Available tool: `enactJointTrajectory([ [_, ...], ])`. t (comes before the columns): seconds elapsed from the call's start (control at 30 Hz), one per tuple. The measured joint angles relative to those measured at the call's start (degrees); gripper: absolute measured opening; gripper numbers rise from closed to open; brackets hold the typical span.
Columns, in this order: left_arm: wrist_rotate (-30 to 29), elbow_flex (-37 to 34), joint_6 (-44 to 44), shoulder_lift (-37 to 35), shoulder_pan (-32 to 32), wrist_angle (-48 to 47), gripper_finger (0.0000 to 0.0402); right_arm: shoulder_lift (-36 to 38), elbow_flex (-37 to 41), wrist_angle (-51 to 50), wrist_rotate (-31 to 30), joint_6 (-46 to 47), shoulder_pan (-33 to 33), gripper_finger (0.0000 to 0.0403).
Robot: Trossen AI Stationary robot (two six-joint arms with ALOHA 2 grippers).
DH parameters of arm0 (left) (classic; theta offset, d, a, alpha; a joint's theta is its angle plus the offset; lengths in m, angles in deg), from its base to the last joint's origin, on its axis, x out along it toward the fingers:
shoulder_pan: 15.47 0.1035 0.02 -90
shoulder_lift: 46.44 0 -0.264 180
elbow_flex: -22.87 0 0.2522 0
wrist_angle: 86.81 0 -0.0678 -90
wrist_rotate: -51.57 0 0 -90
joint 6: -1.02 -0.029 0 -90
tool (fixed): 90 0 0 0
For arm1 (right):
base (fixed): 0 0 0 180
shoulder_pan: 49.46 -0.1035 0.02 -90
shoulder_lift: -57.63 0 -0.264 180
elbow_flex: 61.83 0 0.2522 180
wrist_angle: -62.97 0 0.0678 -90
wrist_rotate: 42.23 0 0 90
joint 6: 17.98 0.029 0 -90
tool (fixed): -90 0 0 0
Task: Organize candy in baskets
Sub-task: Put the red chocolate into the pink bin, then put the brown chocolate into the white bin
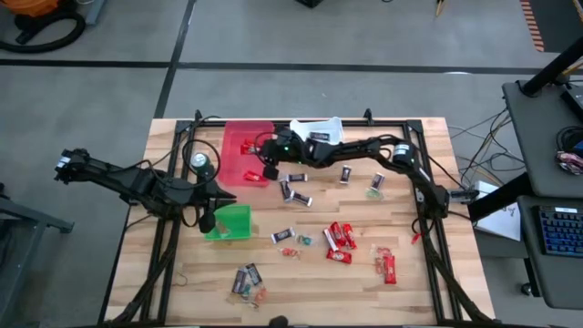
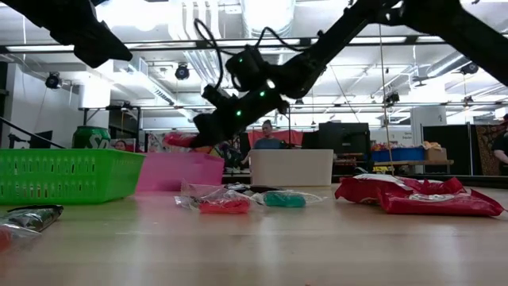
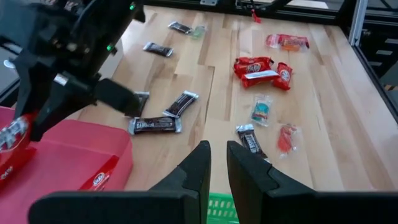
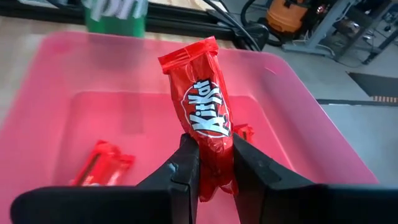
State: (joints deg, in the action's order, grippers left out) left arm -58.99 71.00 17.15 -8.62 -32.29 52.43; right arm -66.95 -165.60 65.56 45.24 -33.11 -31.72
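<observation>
My right gripper (image 4: 216,163) is shut on a red-wrapped KitKat bar (image 4: 202,106) above the long red basket (image 1: 239,137), which holds other red bars (image 4: 99,165). In the high view this gripper (image 1: 265,167) is at the basket's right side. The white basket (image 1: 321,128) stands behind it. My left gripper (image 3: 217,167) is empty, its fingers a narrow gap apart, above the green basket (image 1: 232,223). Loose candy lies on the table: dark bars (image 1: 293,191) and red bars (image 1: 339,239). My right gripper pinches the KitKat bar near its one end (image 4: 214,149) between its two fingers, which lie across the bar. The rest of the bar sticks out forward past the fingertips. It is lifted clear above the red basket's floor.
A green soda can (image 1: 199,161) stands left of the red basket. Mixed candies (image 1: 246,281) lie near the front edge and more red bars (image 1: 389,266) at the front right. A black frame rail (image 1: 428,182) runs along the table's sides.
</observation>
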Motion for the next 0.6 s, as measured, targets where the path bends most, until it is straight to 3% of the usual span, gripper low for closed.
enactJointTrajectory([
  [0.2,0.00,0.00,0.03,0.07,0.00,-0.09,0.0037,-1.44,-1.32,0.14,-0.01,-0.03,0.53,0.0075],
  [0.6,-0.11,0.00,0.71,0.54,0.00,0.33,0.0037,-1.05,-1.32,-0.92,1.22,2.55,0.43,0.0186],
])
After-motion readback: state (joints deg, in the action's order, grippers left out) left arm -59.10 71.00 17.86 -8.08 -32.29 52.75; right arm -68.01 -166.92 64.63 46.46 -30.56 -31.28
